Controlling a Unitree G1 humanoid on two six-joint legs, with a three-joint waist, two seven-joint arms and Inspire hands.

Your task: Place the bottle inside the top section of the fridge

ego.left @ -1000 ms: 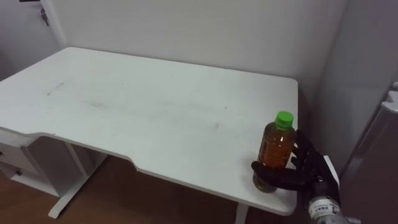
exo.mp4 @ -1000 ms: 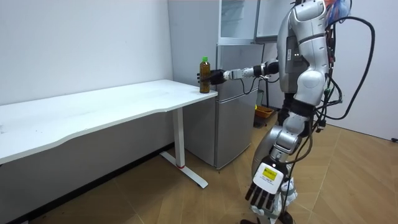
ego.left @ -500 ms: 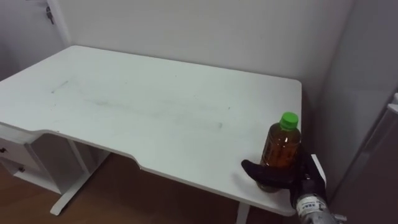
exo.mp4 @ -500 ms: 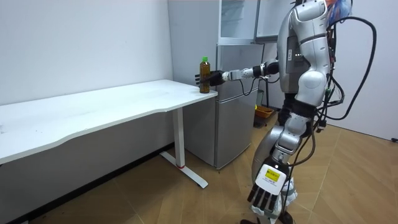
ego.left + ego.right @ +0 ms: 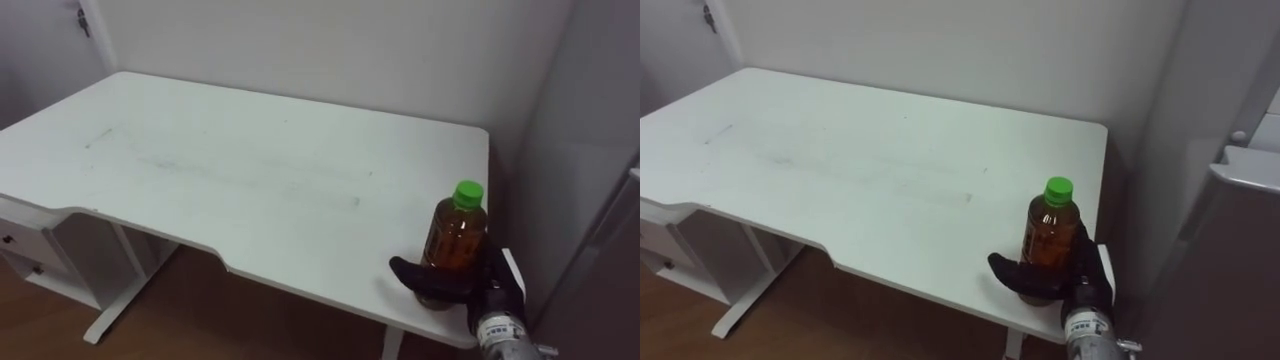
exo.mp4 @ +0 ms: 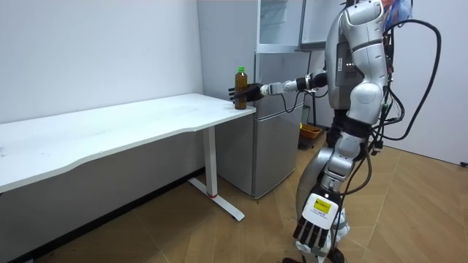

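Note:
An amber bottle (image 5: 455, 238) with a green cap stands upright on the white table (image 5: 250, 170), close to its near right corner. My right hand (image 5: 486, 290) reaches in from the lower right and is curled round the bottle's base, with the thumb (image 5: 415, 274) across the front and the fingers behind. In the room view the bottle (image 6: 239, 86) sits at the table's end beside the fridge, with my right hand (image 6: 249, 90) stretched out to it. My left hand (image 6: 314, 232) hangs low at my side with relaxed fingers.
A grey fridge (image 6: 275, 117) stands right beside the table's end, and its side (image 5: 1230, 240) fills the right of the eye views. A white wall runs behind the table. I stand on a wooden floor (image 6: 409, 212) in front of the fridge.
The eye view has shifted slightly. My right hand is still round the bottle's base. The bottle still stands in the same spot on the table.

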